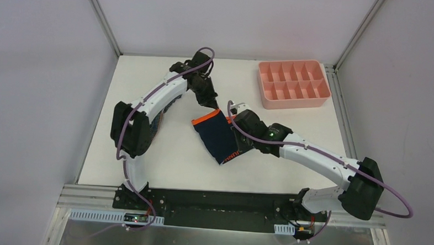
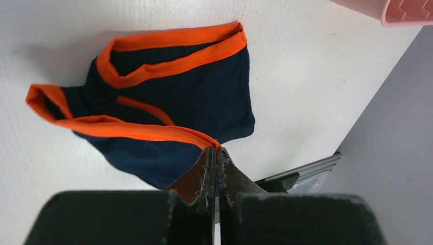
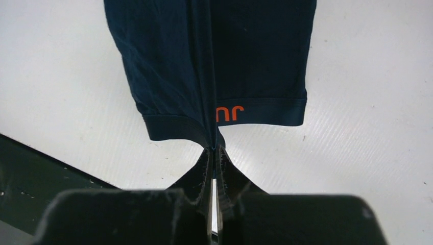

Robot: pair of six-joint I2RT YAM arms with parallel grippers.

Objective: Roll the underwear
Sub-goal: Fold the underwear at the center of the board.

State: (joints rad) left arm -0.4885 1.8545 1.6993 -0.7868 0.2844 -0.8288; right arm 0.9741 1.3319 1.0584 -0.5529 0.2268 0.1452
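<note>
Top view: navy briefs [image 1: 221, 138] are held up at centre of frame above the white table [image 1: 163, 164], set on a diagonal, w/ the orange-trimmed edge toward upper left and the dark hem w/ orange lettering toward lower right.

Left gripper [image 1: 210, 105] sits at the upper end of the cloth. Left wrist view shows its jaws pressed tight together at [image 2: 215, 153], pinching the orange trim where it runs down to the fingertips. The rest of the briefs [image 2: 194, 97] spread above that in the frame, leg openings gaping a bit.

Right gripper [image 1: 238, 145] is at the lower-right end. In right wrist view the jaws are closed at [image 3: 213, 150] on the dark hem just beside the orange letters, and a fold line runs straight up the cloth [image 3: 255, 56] from the grip.

So both ends are pinched, one per arm – cloth held up betw. them, not rolled.

Striped briefs [image 1: 158, 122] – left of frame, mostly hidden under the left arm; can't tell how they lie.

Pink tray [image 1: 294, 84] is at upper right of the top view, well apart from the cloth; its corner shows at [image 2: 403, 10].
</note>
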